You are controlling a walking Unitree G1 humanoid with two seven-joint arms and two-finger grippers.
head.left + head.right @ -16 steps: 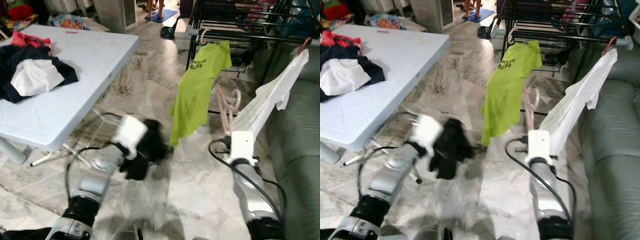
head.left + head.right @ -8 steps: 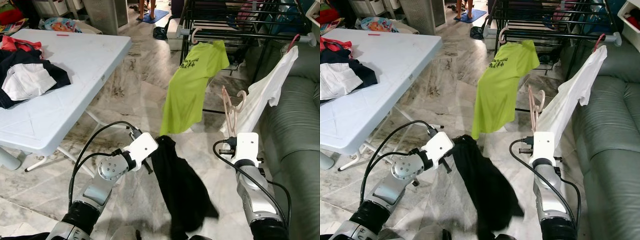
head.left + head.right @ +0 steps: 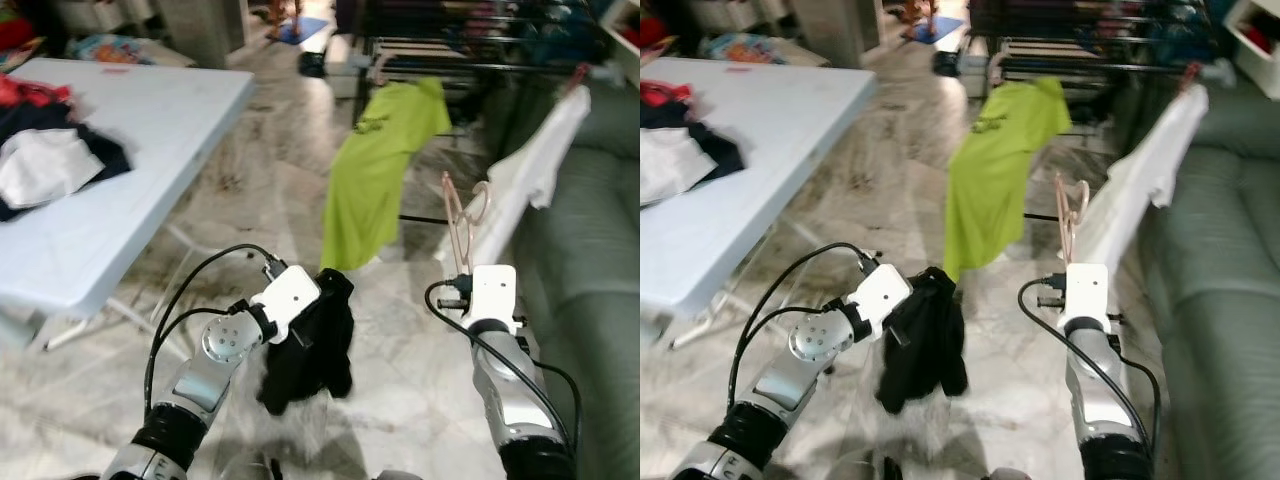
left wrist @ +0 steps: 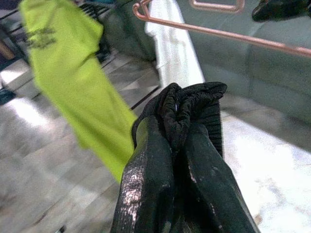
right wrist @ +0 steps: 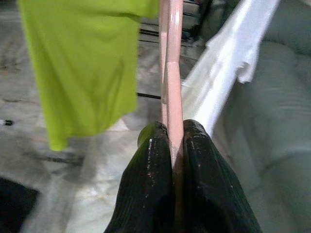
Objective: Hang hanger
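Two arms are busy here, each with something pinched. Off to the left stands the white folding table (image 3: 150, 150) with a heap of dark and white clothes (image 3: 50, 165) on it. Nearer, the left gripper (image 4: 176, 145) has its fingers clamped on a bunched fold of a black garment (image 3: 310, 340), which dangles in a crumpled wad above the marble floor (image 3: 270, 190). Behind it a lime green shirt (image 3: 380, 170) hangs from the black drying rack (image 3: 1080, 45). Further right, the right gripper (image 5: 170, 160) is squeezed tight on the lower bar of the pink hanger (image 3: 462, 215), holding it upright out in front, its hook uppermost, just beside a white shirt (image 3: 1140, 175) draped off the rack's end. A grey sofa (image 3: 590, 260) runs along the far right.

My worry is the gap between the two: the garment is balled up, with no neck opening showing, so threading the hanger in could snag or miss altogether. The grip on the cloth looks like a small fold only, and a tug might let it drop to the floor. The hanger could also catch the white shirt and drag it off the rack
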